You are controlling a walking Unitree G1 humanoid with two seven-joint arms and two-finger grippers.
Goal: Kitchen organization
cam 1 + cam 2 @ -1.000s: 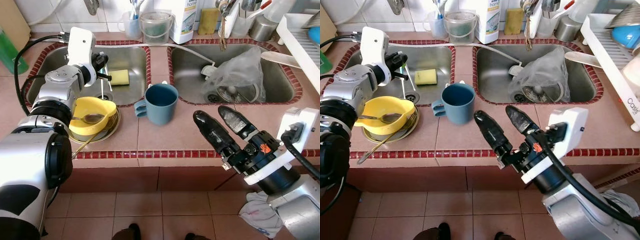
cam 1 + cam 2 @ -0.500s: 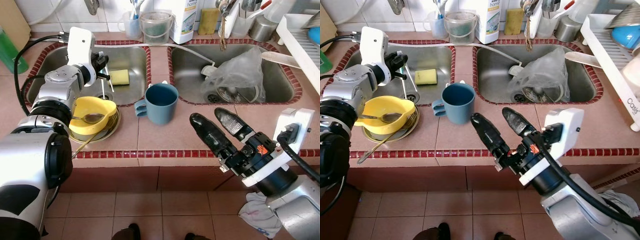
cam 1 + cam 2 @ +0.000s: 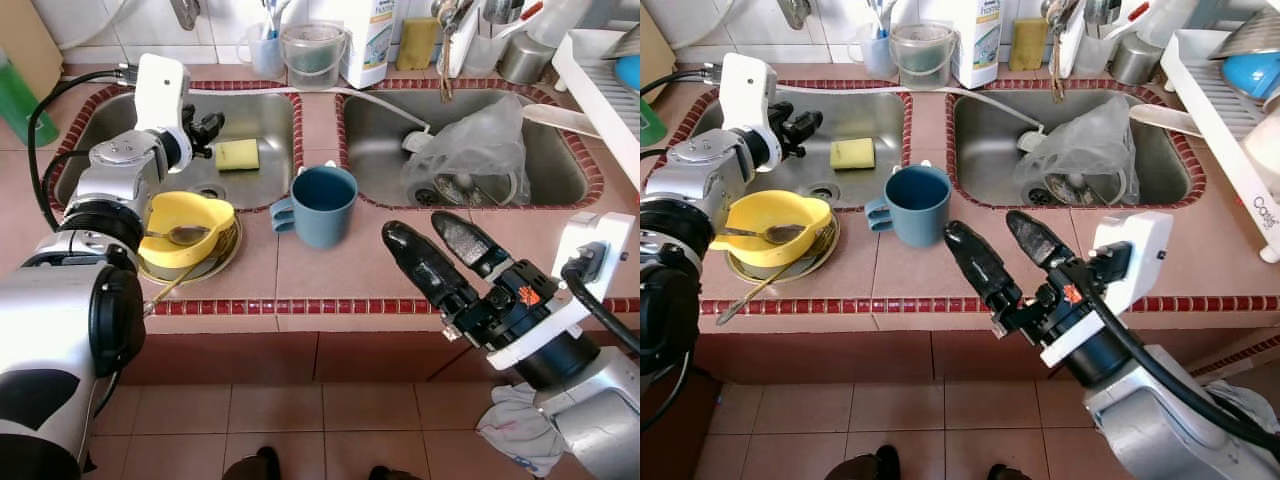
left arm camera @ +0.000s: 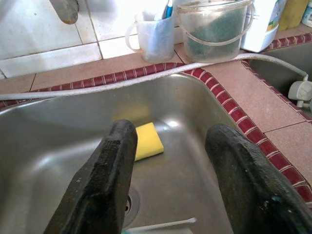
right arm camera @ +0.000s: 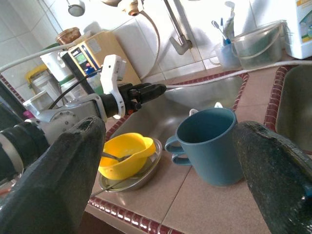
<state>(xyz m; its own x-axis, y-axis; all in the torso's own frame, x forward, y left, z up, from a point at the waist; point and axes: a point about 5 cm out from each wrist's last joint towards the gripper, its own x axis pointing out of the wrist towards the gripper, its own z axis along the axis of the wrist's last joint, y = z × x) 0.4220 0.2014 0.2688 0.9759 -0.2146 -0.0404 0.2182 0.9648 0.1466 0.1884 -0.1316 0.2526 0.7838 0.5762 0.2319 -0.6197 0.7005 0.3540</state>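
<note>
Currently both sets of jaws are held apart, nothing clamped. The right gripper (image 3: pixel 435 245) is seen at lower right of the head view, fingers aimed toward the blue mug (image 3: pixel 320 206), which is set upright at frame centre on the tiled counter (image 3: pixel 360 275), well apart from the fingertips. The left gripper (image 3: pixel 208 130) is positioned at upper left over the left sink (image 4: pixel 195 126), near the yellow sponge (image 3: pixel 238 154) lying in the basin. A yellow bowl (image 3: pixel 185 228) with a spoon (image 3: pixel 175 237) is stacked on a metal plate (image 3: pixel 218 266) at centre left. A crumpled plastic bag (image 3: pixel 470 140) is seen in the right sink (image 3: pixel 375 130).
</note>
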